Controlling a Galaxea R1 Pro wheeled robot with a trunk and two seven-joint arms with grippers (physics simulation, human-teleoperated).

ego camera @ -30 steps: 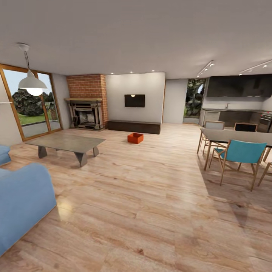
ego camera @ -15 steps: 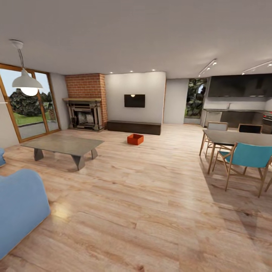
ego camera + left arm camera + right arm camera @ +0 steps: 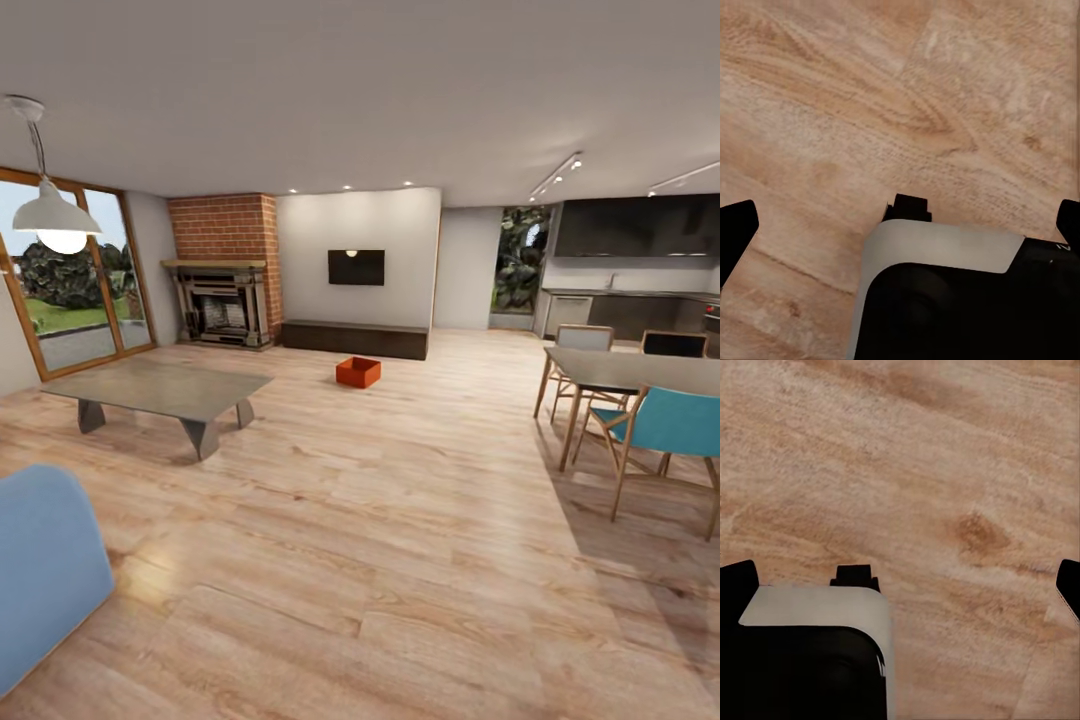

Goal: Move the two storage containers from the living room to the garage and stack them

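still far off: robot in the living room, one orange-red bin ahead on the planks.

nearest, at lower left of the head view, a blue sofa corner [image 3: 40, 570]; both wrist views look down at the wood-plank floor [image 3: 945, 112], the left gripper [image 3: 904, 225] and right gripper [image 3: 904, 577] each with dark fingers set wide at the frame edges, spread open and holding nothing. farther in, a low grey coffee table [image 3: 160, 390] at middle left and a dining surface [image 3: 640, 370] with a teal chair [image 3: 670, 425] at right. beyond, just right of centre, the storage container [image 3: 358, 372] sits on the floor before the long dark cabinet [image 3: 355, 338] under the tv [image 3: 356, 267], well apart from both arms, roughly dead ahead; neither arm is clearly nearer, its long axis too small to tell.
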